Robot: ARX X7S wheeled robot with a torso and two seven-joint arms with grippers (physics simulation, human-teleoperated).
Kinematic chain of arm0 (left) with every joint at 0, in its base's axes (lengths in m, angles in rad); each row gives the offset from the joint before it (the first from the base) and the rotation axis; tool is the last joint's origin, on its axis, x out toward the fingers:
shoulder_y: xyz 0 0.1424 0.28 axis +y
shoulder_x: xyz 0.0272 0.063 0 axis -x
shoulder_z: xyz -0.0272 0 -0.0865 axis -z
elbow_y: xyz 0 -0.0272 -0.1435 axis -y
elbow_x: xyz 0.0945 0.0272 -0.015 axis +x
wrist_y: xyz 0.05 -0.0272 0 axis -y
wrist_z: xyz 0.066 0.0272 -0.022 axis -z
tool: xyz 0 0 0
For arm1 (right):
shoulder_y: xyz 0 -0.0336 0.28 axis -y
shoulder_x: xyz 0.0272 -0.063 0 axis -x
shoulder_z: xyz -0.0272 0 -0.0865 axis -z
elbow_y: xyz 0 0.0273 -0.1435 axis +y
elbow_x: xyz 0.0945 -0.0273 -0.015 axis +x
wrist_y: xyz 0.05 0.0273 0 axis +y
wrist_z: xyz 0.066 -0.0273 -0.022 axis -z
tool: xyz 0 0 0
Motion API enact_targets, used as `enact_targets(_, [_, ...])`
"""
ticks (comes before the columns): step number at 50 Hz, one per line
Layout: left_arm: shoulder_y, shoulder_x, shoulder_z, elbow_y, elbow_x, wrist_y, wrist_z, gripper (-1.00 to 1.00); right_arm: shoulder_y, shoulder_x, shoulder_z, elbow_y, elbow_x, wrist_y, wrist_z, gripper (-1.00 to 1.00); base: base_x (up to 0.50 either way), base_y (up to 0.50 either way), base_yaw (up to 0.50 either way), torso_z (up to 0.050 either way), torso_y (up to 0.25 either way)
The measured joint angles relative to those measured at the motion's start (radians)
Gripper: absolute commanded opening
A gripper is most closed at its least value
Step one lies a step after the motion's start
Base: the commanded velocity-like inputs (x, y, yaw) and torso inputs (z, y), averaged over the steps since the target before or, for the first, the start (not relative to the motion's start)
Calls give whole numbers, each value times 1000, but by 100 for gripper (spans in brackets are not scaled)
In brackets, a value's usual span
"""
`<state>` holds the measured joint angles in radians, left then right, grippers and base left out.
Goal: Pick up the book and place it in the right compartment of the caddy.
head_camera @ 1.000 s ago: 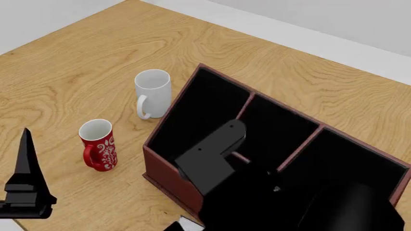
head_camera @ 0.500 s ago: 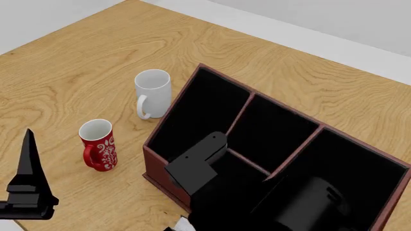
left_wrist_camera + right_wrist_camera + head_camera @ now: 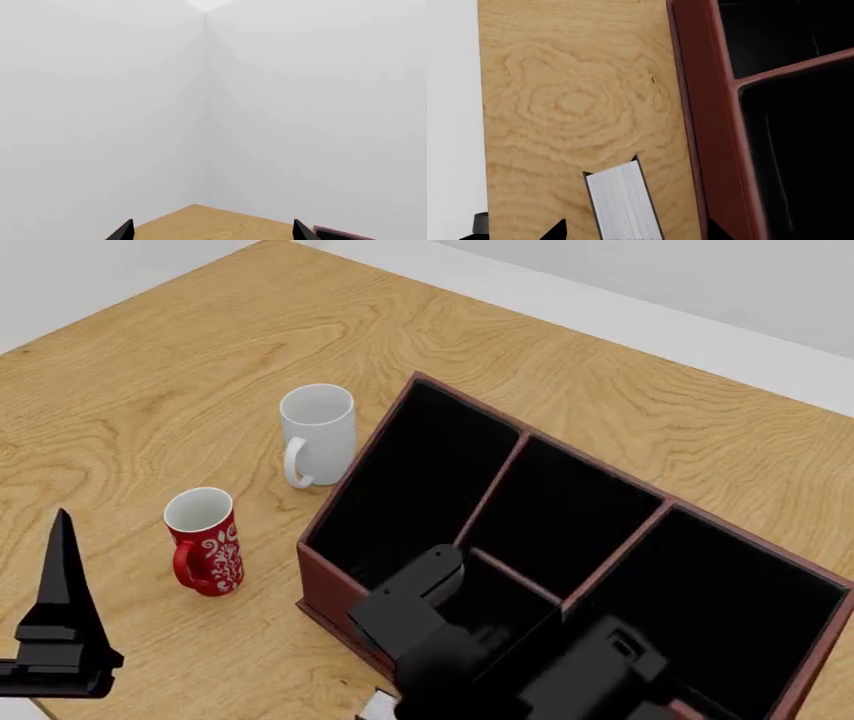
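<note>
I have drawn my black right arm [image 3: 534, 660] nearer, off the reddish-brown leather-like caddy's [image 3: 327, 585] middle dividers.

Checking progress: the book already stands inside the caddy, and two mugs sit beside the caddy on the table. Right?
Not quite. The book stands on the table outside the caddy, as the right wrist view shows. The red mug and white mug do sit beside it.
</note>
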<state>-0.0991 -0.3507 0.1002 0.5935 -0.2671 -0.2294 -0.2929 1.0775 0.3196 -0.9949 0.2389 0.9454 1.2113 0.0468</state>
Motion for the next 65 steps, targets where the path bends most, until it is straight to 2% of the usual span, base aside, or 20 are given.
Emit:
enact_targets(26, [0, -9, 4, 4, -6, 2, -7, 100, -15, -35, -71, 101, -47, -51, -63, 100, 0, 0, 0, 0, 0])
enact_targets(27, [0, -9, 4, 4, -6, 2, -7, 100, -16, -36, -75, 105, -49, -53, -66, -100, 0, 0, 0, 0, 0])
enact_targets(43, [1, -13, 9, 4, -6, 6, -11, 100, 9, -26, -129, 102, 27, -65, -30, -100, 0, 2, 3, 0, 0])
enact_targets(54, [3, -16, 11, 8, -9, 7, -15, 100, -23, 16, -90, -65, 1, -56, 51, -100, 1, 1, 1, 0, 0])
enact_targets(65, [6, -20, 10, 17, -14, 6, -18, 100, -34, 53, -5, -261, 59, 17, 186, -100, 0, 0, 0, 0, 0])
